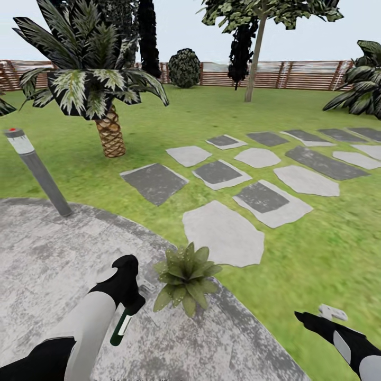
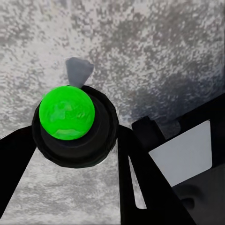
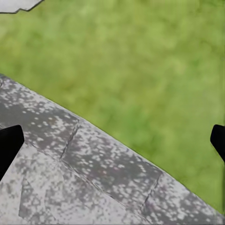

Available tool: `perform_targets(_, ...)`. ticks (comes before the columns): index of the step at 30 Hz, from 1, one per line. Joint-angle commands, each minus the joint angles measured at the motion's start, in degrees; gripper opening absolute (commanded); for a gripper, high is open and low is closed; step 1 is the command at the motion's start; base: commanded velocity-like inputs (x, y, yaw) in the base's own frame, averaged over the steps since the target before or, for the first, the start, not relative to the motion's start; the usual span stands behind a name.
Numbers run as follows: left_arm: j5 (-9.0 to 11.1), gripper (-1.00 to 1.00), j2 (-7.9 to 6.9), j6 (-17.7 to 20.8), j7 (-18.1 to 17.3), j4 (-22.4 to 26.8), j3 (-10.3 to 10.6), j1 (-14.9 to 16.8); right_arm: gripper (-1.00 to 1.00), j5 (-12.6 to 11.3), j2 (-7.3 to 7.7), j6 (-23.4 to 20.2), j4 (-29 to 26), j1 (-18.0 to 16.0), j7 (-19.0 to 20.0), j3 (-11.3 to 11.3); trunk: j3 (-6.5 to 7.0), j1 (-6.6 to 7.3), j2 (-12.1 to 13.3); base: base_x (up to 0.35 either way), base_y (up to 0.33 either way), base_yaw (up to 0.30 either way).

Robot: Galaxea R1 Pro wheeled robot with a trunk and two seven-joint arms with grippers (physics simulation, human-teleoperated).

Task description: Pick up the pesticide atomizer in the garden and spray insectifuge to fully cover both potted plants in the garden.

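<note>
The left gripper [image 1: 128, 296] is clamped around the pesticide atomizer [image 1: 121, 325], a slim green bottle hanging beneath it over the patio [image 1: 47, 259], beside a potted plant [image 1: 186, 278] near the patio's edge. It looks light, rigid and smooth; gripping its neck suits spraying. The right gripper [image 1: 308, 318] hangs open and empty over the lawn [image 1: 317, 248].

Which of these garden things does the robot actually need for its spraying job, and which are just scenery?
Needed:
- pesticide atomizer, held in the left tool
- potted plant on the patio's edge

Scenery:
- bollard lamp
- palm
- stepping slabs
- wooden fence
</note>
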State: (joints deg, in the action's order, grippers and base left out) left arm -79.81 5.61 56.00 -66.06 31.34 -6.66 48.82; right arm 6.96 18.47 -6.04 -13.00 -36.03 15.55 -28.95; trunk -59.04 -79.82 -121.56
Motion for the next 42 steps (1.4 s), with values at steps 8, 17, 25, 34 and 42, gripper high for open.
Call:
perform_targets(8,-0.61,-1.00,0.10,0.32,-0.48,0.12,-0.55,0.04,1.00,0.60,0.01,-0.29,-0.10,-0.01,0.36,-0.50,-0.45,0.01,-0.02,0.060,-0.321,0.226)
perform_targets(17,-0.61,-1.00,0.10,0.30,-0.48,0.11,-0.46,0.04,1.00,0.60,0.00,-0.29,-0.10,-0.01,0.36,-0.50,-0.89,0.01,-0.02,0.043,-0.322,0.226)
perform_targets(25,-0.61,-1.00,0.10,0.26,-0.48,0.11,-0.46,0.04,1.00,0.64,-0.02,-0.29,-0.09,-0.01,0.36,-0.50,-1.29,0.01,-0.02,0.000,-0.323,0.225)
perform_targets(34,-0.61,-1.00,0.10,0.25,-0.48,0.06,-0.45,0.04,1.00,0.30,0.04,-0.31,-0.54,-0.01,0.43,-0.65,-1.56,0.01,-0.02,0.000,-0.177,0.135)
perform_targets(42,-0.61,-1.00,0.10,0.25,-0.48,0.12,-0.46,0.04,1.00,0.23,0.07,-0.99,-1.05,-0.01,0.45,-0.55,-1.56,0.01,-0.02,0.000,-0.003,0.003)
